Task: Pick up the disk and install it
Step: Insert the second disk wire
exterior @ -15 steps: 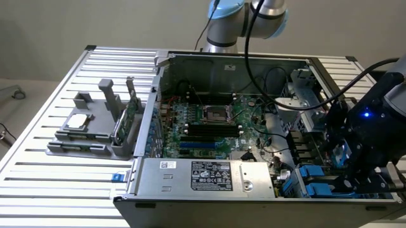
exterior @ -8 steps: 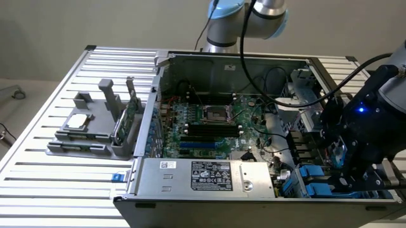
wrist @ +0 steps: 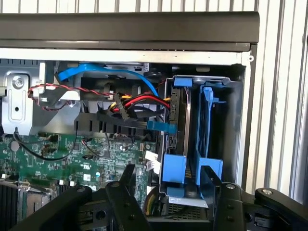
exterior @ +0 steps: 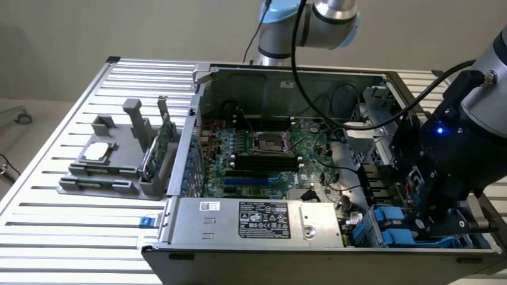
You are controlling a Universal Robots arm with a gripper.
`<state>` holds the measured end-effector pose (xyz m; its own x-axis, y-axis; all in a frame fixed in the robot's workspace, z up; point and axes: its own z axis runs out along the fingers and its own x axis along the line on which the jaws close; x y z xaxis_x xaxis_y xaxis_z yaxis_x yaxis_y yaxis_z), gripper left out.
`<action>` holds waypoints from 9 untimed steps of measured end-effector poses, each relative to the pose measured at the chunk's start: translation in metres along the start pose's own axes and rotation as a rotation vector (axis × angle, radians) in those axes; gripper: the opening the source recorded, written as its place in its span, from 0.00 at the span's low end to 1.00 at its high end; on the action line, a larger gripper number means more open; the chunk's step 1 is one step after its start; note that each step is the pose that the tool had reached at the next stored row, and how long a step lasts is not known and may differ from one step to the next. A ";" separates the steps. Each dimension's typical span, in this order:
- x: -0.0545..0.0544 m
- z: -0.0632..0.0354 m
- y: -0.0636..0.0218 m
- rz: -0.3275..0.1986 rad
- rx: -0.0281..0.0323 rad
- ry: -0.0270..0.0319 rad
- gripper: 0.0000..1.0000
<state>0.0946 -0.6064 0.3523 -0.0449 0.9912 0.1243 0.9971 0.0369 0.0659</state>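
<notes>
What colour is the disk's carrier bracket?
Blue; the bracket shows best in the wrist view, standing in the drive bay.

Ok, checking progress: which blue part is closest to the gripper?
The blue carrier in the drive bay, right by the open gripper; the small blue clip lies outside the case.

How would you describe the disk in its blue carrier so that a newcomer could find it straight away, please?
Start at the open computer case on the slatted metal table, and go to its near corner at the exterior view's right, where the gripper hangs. The disk stands on edge in the drive bay there. Its bright blue plastic carrier sets it apart from the green motherboard and cables beside it.
</notes>
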 end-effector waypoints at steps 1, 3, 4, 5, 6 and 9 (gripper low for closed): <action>0.000 -0.0011 -0.0013 0.000 0.0000 0.0001 0.65; 0.001 -0.0031 -0.0038 0.001 -0.0001 -0.0001 0.65; 0.001 -0.0040 -0.0051 0.001 -0.0002 -0.0001 0.63; 0.001 -0.0048 -0.0066 0.002 -0.0003 -0.0001 0.63; 0.001 -0.0054 -0.0079 0.002 -0.0003 0.0000 0.56; 0.001 -0.0059 -0.0110 0.003 -0.0005 0.0000 0.44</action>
<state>0.0832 -0.6064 0.3575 -0.0416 0.9913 0.1246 0.9973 0.0336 0.0659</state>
